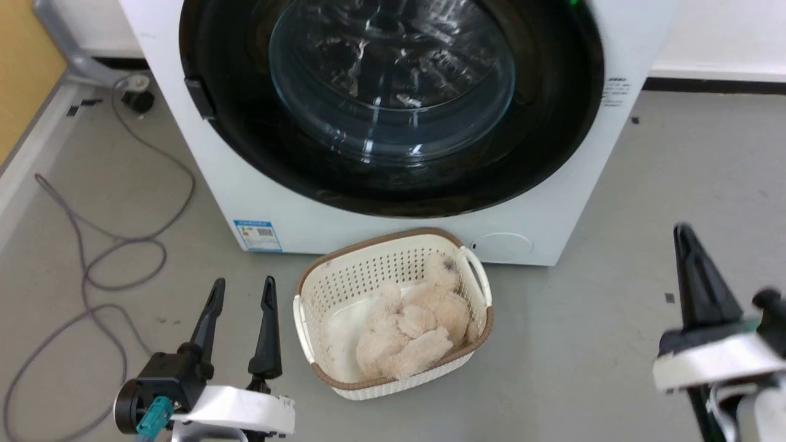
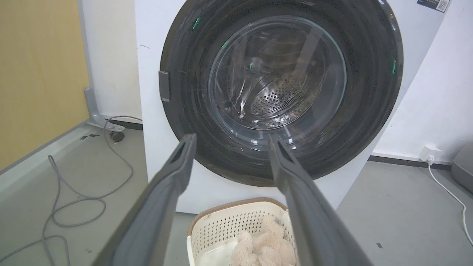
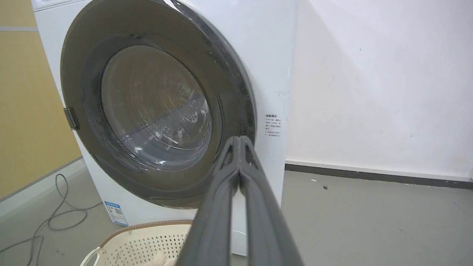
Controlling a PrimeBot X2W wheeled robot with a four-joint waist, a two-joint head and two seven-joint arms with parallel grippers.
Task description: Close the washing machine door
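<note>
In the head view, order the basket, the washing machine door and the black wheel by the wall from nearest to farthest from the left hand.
1. Basket, just right of the left hand.
2. Washing machine door, ahead and higher.
3. Black wheel, far back left, by the wall.

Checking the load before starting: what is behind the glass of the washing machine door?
Through the glass of the washing machine door, part of the perforated steel drum shows. Glare covers the rest, so whether laundry lies inside cannot be told.

Blue sticker (image 1: 257, 235) print unreadable
</note>
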